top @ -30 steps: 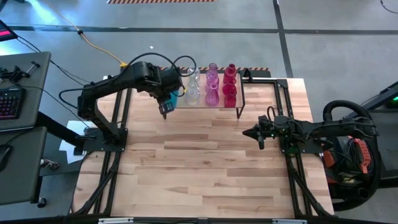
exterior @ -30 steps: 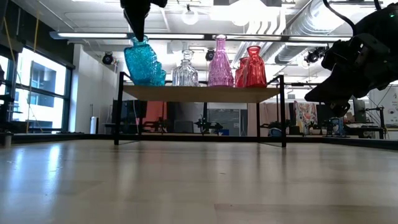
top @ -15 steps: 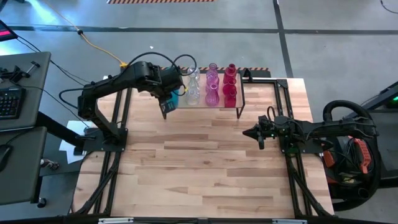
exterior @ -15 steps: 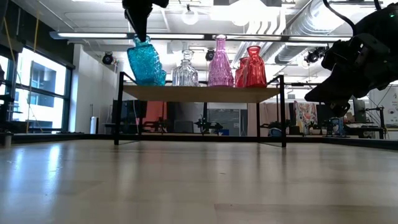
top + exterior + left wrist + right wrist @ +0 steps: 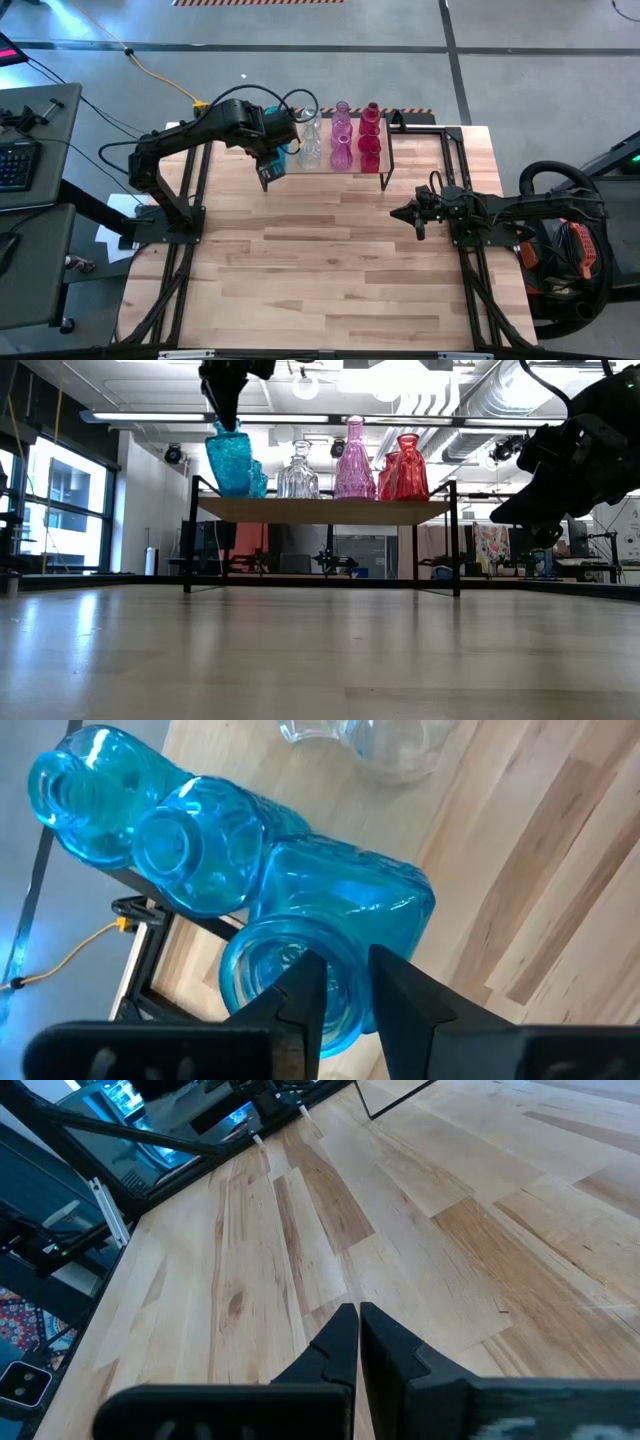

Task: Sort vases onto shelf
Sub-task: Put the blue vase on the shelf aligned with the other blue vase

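The shelf stands at the table's far edge. On its top stand clear, pink and red vases, each on its base. My left gripper comes down from above over the shelf's left end and is part open at a faceted teal vase. Two more teal vases stand just behind it. My right gripper waits shut, low over the table's right side, touching nothing. My left gripper has let go of the teal vase, the rim of its mouth still loose between the two fingers: one finger inside the mouth, the other outside. The fingers point down from above. The vase stands upright, its base at the shelf top's left end.
The shelf's black legs and frame stand on the wooden table. The table in front of the shelf is bare wood. Black arm mounts run along the left and right sides.
The teal vase hung tilted in my left gripper, its base swung toward the clear vase. It has since been turned upright at the shelf's left end. The left gripper has shifted slightly toward the shelf. A second teal vase now shows behind the first one.
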`<state>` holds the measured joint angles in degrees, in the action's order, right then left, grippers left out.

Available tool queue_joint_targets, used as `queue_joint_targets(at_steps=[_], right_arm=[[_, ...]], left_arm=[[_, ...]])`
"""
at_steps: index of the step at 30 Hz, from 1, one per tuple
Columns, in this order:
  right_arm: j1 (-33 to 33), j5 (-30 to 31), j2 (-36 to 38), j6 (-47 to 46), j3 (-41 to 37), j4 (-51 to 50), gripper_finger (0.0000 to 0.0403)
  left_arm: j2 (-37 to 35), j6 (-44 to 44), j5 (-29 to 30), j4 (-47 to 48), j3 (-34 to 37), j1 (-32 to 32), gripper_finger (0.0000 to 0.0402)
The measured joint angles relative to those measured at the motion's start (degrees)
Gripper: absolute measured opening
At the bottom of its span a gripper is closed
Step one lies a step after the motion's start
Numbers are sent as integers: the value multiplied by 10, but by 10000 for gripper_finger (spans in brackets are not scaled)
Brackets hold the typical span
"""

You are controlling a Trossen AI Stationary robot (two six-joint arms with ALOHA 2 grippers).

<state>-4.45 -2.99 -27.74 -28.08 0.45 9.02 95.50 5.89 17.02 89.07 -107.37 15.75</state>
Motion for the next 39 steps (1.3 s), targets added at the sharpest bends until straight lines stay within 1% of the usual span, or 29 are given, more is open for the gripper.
queue_joint_targets(at_steps=[11, 17, 28, 39], right_arm=[[0, 0, 0, 0, 0, 0, 0], [0, 0, 0, 0, 0, 0, 0], [0, 0, 0, 0, 0, 0, 0], [0, 0, 0, 0, 0, 0, 0]], left_arm=[[0, -11, -2, -9, 0, 0, 100], [-1, -17, 1, -11, 0, 0, 111], [-1, -19, 8, -26, 0, 0, 113], [-1, 2, 18, -48, 0, 0, 113]])
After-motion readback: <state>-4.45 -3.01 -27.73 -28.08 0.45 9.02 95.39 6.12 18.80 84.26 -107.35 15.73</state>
